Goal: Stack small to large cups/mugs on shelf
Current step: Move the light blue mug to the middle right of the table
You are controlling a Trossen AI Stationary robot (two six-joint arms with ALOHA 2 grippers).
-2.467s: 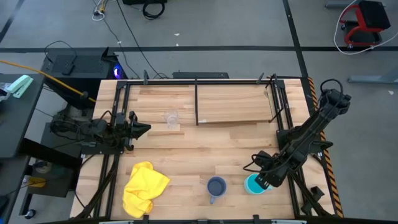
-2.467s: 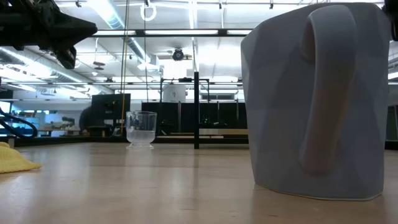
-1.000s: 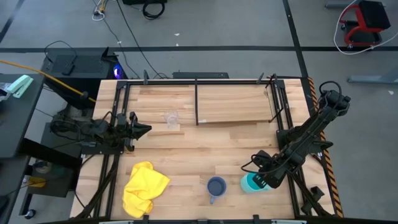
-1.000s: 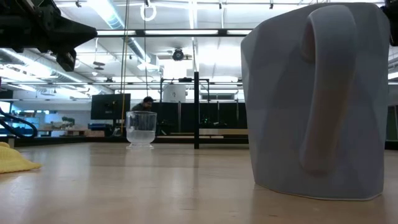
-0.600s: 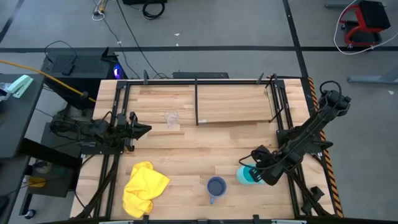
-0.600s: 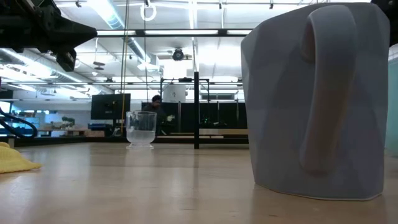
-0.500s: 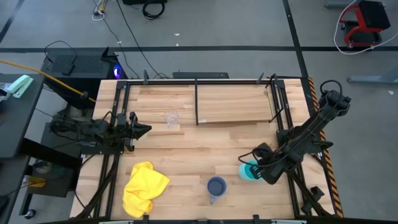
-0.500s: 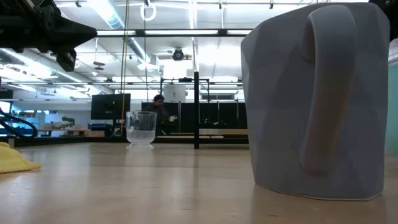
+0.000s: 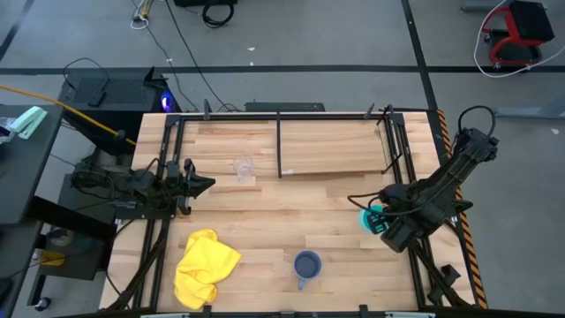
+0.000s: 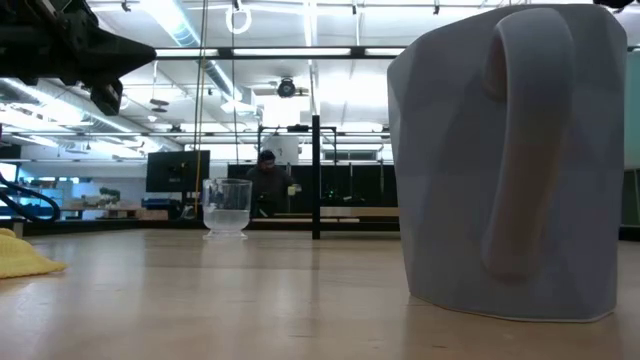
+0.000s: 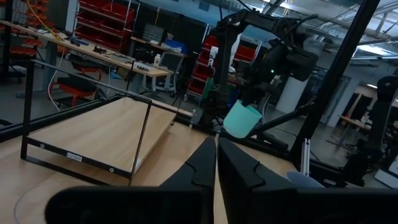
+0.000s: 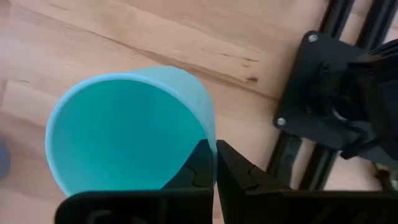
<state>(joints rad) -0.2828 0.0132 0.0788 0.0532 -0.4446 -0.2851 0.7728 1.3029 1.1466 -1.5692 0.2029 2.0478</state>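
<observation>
My right gripper (image 9: 381, 221) is shut on the bright cyan mug (image 9: 370, 218), held above the table's right part; the mug also shows in the left wrist view (image 11: 242, 119) and the right wrist view (image 12: 124, 124). The grey-blue mug (image 9: 306, 265) stands on its base near the front edge, handle toward the low camera (image 10: 510, 160). The clear glass cup (image 9: 244, 168) stands on the table left of the shelf (image 9: 334, 148). My left gripper (image 9: 205, 184) is shut and empty at the table's left. My right gripper pinches the cyan mug's wall at the rim (image 12: 208, 144), one finger inside the mug and one outside. The mug is lifted clear of the table and hangs tilted below the gripper (image 11: 242, 119).
A yellow cloth (image 9: 205, 267) lies at the front left. Black metal uprights (image 9: 280, 141) frame the shelf board at the back. Black rails (image 9: 424, 265) run along both table sides. A person (image 10: 268, 185) moves far back in the room.
My right gripper has lifted the cyan mug off the table near the front right and carried it up and toward the far edge. The mug has tipped from upright to tilted. The other cups and my left arm have kept still.
</observation>
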